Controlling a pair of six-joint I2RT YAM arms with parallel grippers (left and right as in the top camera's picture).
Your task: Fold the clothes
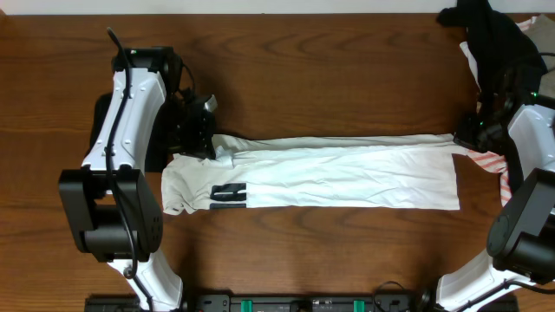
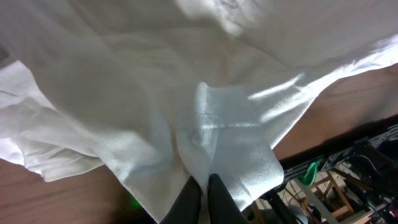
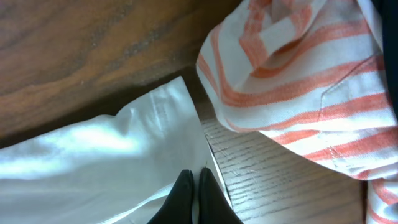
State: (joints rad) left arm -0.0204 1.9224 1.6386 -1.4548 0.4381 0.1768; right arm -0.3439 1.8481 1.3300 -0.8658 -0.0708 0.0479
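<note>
The white shirt (image 1: pixel 347 173) lies folded into a long band across the table, with black stripe marks (image 1: pixel 229 196) near its left end. My left gripper (image 1: pixel 201 130) is shut on a fold of the white shirt (image 2: pixel 224 149) at its upper left corner. My right gripper (image 1: pixel 473 130) is shut on the shirt's edge (image 3: pixel 149 143) at the upper right corner, next to a red-striped garment (image 3: pixel 298 93). A black garment (image 1: pixel 490 39) lies at the back right.
The red-striped garment (image 1: pixel 487 160) sits under the right arm at the table's right side. The brown wooden table (image 1: pixel 329 69) stretches behind the shirt. A black rail (image 1: pixel 303 303) runs along the front edge.
</note>
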